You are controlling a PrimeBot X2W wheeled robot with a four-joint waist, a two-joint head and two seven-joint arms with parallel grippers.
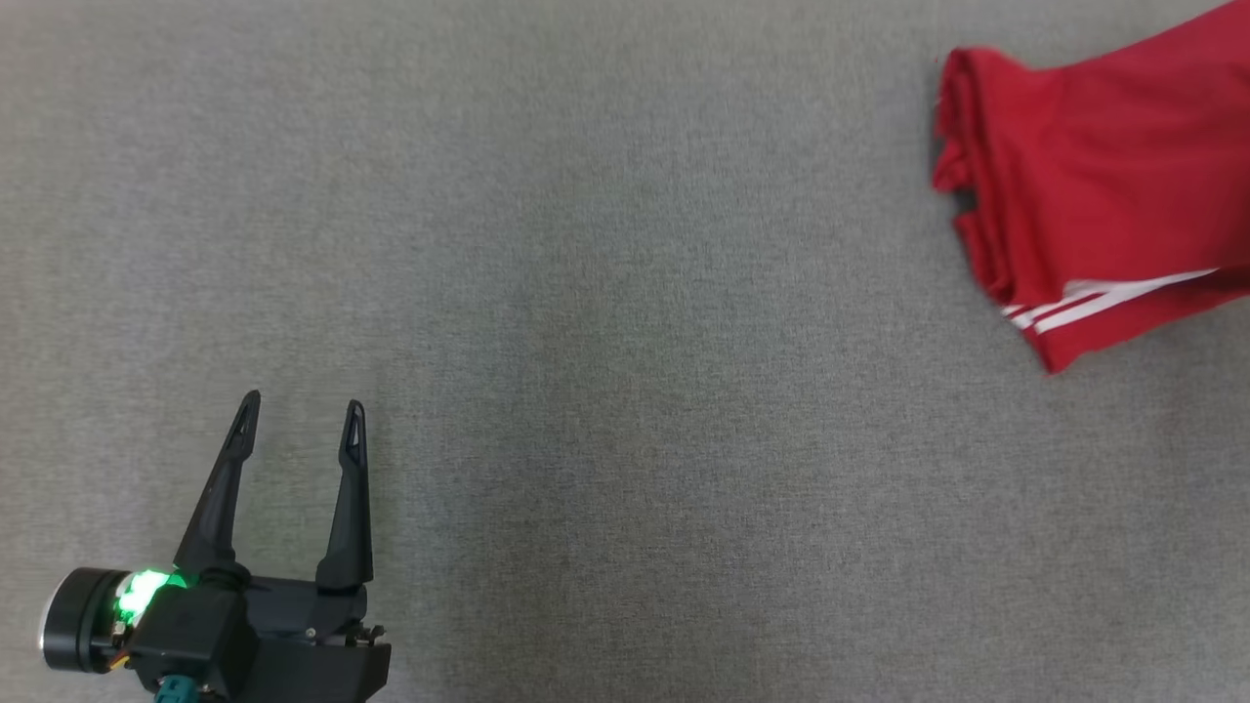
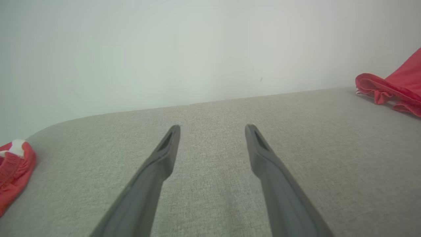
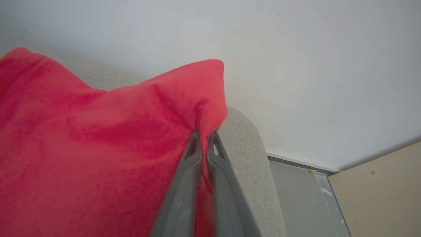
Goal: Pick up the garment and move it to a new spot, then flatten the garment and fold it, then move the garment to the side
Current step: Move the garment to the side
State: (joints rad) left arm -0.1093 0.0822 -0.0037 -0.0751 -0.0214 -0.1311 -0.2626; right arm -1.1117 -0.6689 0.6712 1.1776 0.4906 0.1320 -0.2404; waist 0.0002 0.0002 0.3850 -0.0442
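**Inspector:** State of the left gripper (image 1: pixel 303 400)?

**Examiner:** Released. It sits at the near left of the grey fabric surface (image 1: pixel 625 410), fingers spread wide with nothing between them.

**Inspector:** Location of the task item?

**Examiner:** The red garment (image 1: pixel 1094 166), with white stripes near its lower hem, lies at the far right of the surface and runs out of the head view on that side. Its left edge is bunched in folds. In the left wrist view those folds rest on the surface while the cloth beyond rises to the right. It is well apart from the left gripper.

**Inspector:** And the right gripper (image 3: pixel 204 133)?

**Examiner:** Clenched on the garment. Its fingers are pressed together, with red fabric puckered at their tips and more cloth spreading to their left. A rounded corner of the surface shows behind, with a pale wall (image 3: pixel 296 65) beyond.

**Inspector:** Other items?

**Examiner:** One — a red cloth piece (image 2: pixel 13 168) with a white patch, at the surface's left edge in the left wrist view. Whether it belongs to the same garment cannot be determined.
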